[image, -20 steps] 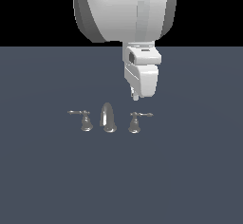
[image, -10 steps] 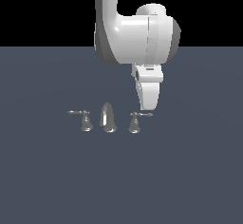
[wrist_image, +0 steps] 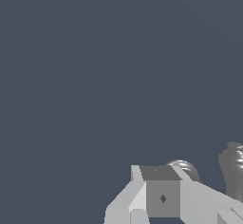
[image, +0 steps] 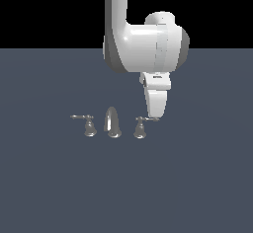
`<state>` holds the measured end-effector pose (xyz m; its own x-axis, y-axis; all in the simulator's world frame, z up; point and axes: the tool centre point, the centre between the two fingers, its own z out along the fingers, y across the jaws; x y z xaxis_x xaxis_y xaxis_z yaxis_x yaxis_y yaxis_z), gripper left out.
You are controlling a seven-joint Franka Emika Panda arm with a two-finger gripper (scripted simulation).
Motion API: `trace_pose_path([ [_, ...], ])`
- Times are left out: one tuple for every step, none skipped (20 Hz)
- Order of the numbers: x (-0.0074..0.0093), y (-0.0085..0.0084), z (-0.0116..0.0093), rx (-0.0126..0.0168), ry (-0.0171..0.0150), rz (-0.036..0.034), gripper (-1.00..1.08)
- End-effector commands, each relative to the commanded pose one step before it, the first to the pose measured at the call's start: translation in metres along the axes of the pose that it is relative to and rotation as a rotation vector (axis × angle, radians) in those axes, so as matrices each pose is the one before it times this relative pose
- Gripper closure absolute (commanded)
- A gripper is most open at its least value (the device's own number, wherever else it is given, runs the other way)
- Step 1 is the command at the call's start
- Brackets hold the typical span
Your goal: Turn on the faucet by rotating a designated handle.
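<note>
My gripper [image: 157, 114] hangs low over the dark floor [image: 197, 187], its tip right at the short lever of the handle [image: 140, 128] on the exterior view's right side of the faucet [image: 112, 124]. From that view my white arm [image: 143, 44] comes down from above and hides my fingers, so I cannot tell whether they are spread or pressed together, nor whether they actually touch the lever or only sit just beside it. The faucet stands as three shiny pieces in a row: the arched spout [image: 112, 122] in the middle, my handle just beside it, and a second handle [image: 88, 126] with a matching lever on the exterior view's left. In the wrist view, my gripper [wrist_image: 162, 197] fills the lower corner, with a rounded chrome piece [wrist_image: 186, 168] just behind it and another chrome shape [wrist_image: 232, 168] at the edge.
</note>
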<state>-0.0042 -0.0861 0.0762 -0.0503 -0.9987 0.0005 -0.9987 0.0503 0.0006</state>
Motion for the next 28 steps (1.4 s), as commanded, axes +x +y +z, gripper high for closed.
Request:
trace_pose_path([
  [-0.00020,-0.00019,-0.00043,0.00059,-0.00039,-0.00039,1.08],
  [0.00000,0.00000,0.00000,0.00000,0.00000,0.00000,1.08],
  [0.00000,0.00000,0.00000,0.00000,0.00000,0.00000,1.08],
  [0.00000,0.00000,0.00004,0.00000,0.00000,0.00000,1.08],
  [0.00160,0.00326,0.00000,0.00000,0.00000,0.00000,1.08],
  [0.00161,0.00328,0.00000,0.00000,0.00000,0.00000,1.08],
  [0.00161,0.00329,0.00000,0.00000,0.00000,0.00000,1.08],
  [0.00162,0.00331,0.00000,0.00000,0.00000,0.00000,1.08],
  [0.00163,0.00332,0.00000,0.00000,0.00000,0.00000,1.08],
  [0.00164,0.00334,-0.00001,0.00000,0.00000,0.00000,1.08],
  [0.00165,0.00335,-0.00001,0.00000,0.00000,0.00000,1.08],
  [0.00166,0.00336,-0.00001,0.00000,0.00000,0.00000,1.08],
  [0.00168,0.00338,-0.00001,0.00000,0.00000,0.00000,1.08],
  [0.00169,0.00339,-0.00001,0.00000,0.00000,0.00000,1.08],
  [0.00170,0.00340,-0.00001,0.00000,0.00000,0.00000,1.08],
  [0.00000,0.00000,0.00000,0.00000,0.00000,0.00000,1.08],
  [-0.00777,-0.00738,-0.00017,0.00740,-0.00226,-0.01110,1.08],
  [-0.00037,0.00354,0.00002,-0.00053,0.00016,0.00080,1.08],
  [-0.00049,0.00355,-0.00006,-0.00038,0.00011,0.00057,1.08],
  [-0.00028,0.00357,0.00007,-0.00065,0.00019,0.00098,1.08],
  [-0.00050,0.00358,-0.00007,-0.00038,0.00011,0.00057,1.08],
  [-0.00029,0.00360,0.00007,-0.00065,0.00019,0.00098,1.08],
  [-0.00050,0.00361,-0.00007,-0.00038,0.00011,0.00057,1.08],
  [-0.00030,0.00363,0.00007,-0.00065,0.00019,0.00098,1.08],
  [-0.00051,0.00364,-0.00007,-0.00038,0.00011,0.00057,1.08],
  [-0.00031,0.00366,0.00006,-0.00066,0.00019,0.00098,1.08],
  [-0.00051,0.00367,-0.00007,-0.00038,0.00011,0.00057,1.08],
  [-0.00032,0.00369,0.00006,-0.00066,0.00019,0.00098,1.08],
])
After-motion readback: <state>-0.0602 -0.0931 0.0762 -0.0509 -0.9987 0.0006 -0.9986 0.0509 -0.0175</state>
